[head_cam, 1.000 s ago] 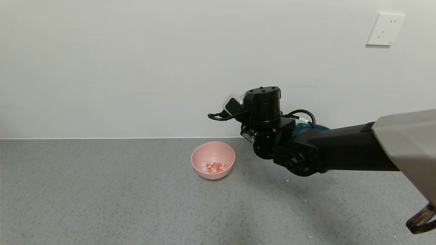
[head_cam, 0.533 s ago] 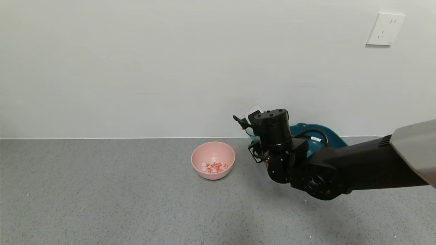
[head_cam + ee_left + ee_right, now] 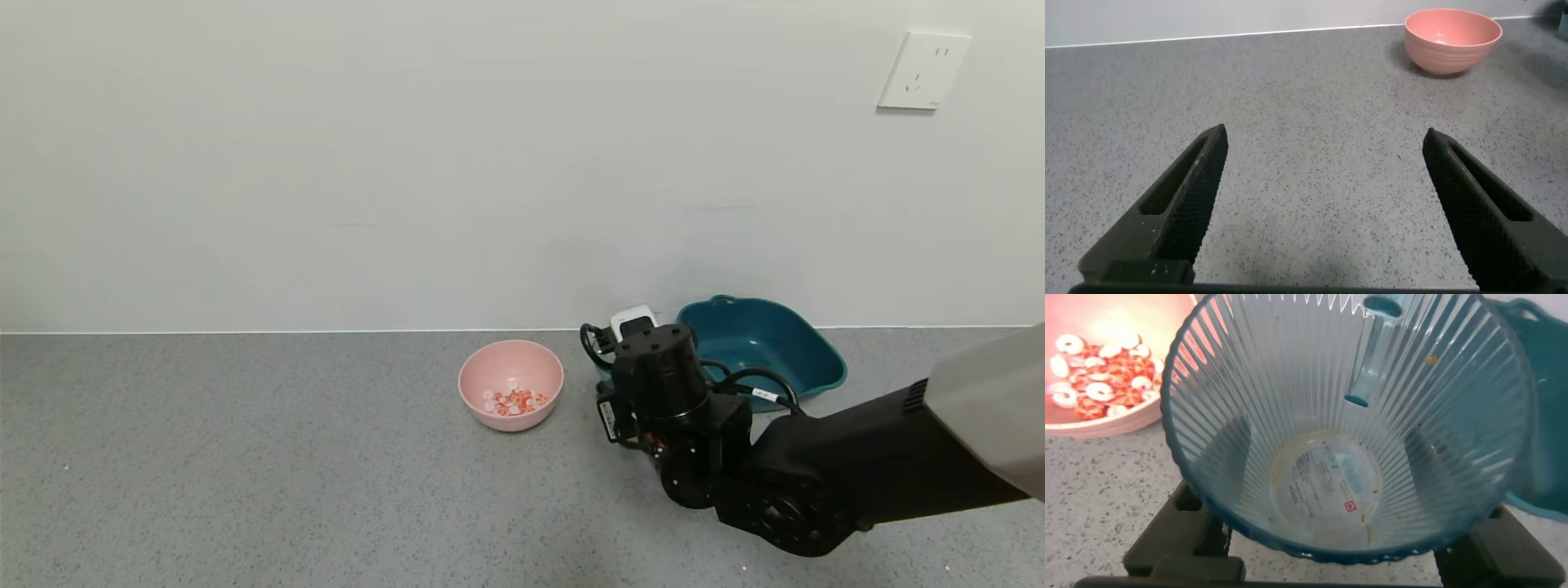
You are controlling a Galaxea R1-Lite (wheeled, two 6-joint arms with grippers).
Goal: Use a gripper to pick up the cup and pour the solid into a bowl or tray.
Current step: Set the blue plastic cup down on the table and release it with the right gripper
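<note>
Cup (image 3: 1351, 449) sits between the jaws of the right gripper (image 3: 1331, 555), filling most of the right wrist view; its ribbed, see-through wall and round base show nearly clean, with a small orange bit and a few specks left inside. The dark fingers (image 3: 1176, 539) press against its lower sides — closed on the cup. In the head view the right gripper (image 3: 624, 359) is low in the right-centre of the frame, just right of the bowl and left of the dark teal tray (image 3: 763, 351), and the cup itself is mostly hidden behind the black wrist.

The pink bowl (image 3: 511, 385) stands on the grey speckled counter (image 3: 245, 474) at the centre of the head view, apart from the gripper. The solid (image 3: 514, 401) — small red-orange and white bits — lies in a loose heap at the bowl's bottom, and shows again at the upper left of the right wrist view (image 3: 1094, 380).

The left gripper (image 3: 1323, 204) hovers over bare counter with its two fingers spread wide and nothing between them; the bowl (image 3: 1454, 37) appears far off at the upper right of that view.

A white wall socket (image 3: 924, 70) sits at the upper right of the head view.
</note>
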